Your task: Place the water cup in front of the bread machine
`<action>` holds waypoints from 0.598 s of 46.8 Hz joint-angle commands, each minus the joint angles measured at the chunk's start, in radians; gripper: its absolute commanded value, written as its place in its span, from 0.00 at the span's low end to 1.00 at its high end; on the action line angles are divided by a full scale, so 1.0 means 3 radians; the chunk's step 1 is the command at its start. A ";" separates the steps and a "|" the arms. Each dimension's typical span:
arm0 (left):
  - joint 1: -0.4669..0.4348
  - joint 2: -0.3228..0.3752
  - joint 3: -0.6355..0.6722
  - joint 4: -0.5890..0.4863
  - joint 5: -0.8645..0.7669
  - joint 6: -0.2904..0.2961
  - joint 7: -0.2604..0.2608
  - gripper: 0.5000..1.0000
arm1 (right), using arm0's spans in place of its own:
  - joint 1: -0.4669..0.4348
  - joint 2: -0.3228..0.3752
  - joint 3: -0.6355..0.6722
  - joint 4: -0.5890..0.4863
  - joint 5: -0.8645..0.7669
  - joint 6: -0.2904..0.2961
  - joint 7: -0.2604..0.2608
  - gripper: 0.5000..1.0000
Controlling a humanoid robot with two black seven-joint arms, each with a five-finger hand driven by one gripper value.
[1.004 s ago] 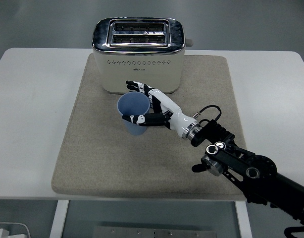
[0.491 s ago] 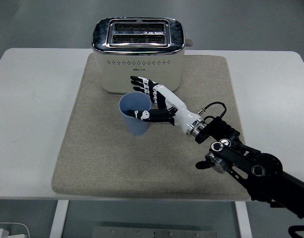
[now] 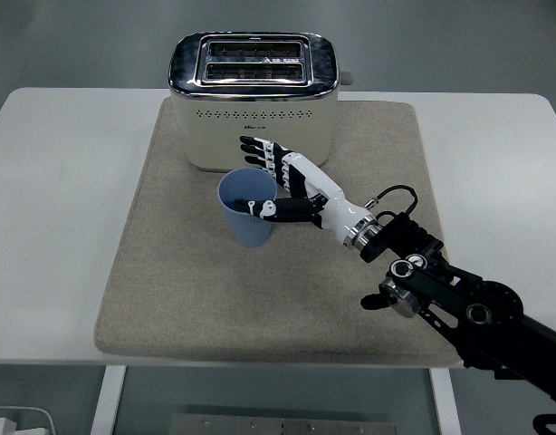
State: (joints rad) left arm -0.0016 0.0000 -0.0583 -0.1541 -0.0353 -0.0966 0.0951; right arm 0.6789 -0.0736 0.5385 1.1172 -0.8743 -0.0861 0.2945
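1. A white worktop (image 3: 61, 181) is seen from above, with a beige mat (image 3: 169, 290) laid over its middle.
2. A cream bread machine (image 3: 253, 100) with a chrome top (two slots facing up) is set at the far edge of the mat.
3. A blue water cup (image 3: 248, 208) is stood upright on the mat, just in front of the bread machine and slightly left of its middle.
4. The right arm (image 3: 459, 304) is brought in from the lower right corner and is stretched toward the cup.
5. The right robot hand (image 3: 282, 181) is placed at the cup's right side, fingers (image 3: 260, 154) spread apart and extended behind the rim toward the bread machine's front face.
6. The thumb (image 3: 273, 210) is stretched across the cup at the rim; nothing is gripped (the hand is loose and open).
7. No left arm is seen.
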 commanded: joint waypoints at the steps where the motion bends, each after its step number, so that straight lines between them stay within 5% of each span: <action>1: 0.0000 0.0000 0.0000 -0.0003 0.0000 0.0000 0.0000 1.00 | 0.0002 -0.0031 0.0041 0.0019 0.0000 0.0001 0.0000 0.85; 28: 0.0000 0.0000 0.0000 0.0002 0.0000 0.0000 0.0000 1.00 | -0.0059 -0.0480 0.0133 0.0229 0.0082 0.0011 -0.0005 0.85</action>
State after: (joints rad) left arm -0.0015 0.0000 -0.0583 -0.1541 -0.0353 -0.0966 0.0951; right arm 0.6715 -0.2022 0.5623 1.1798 -0.8506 -0.0852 0.2929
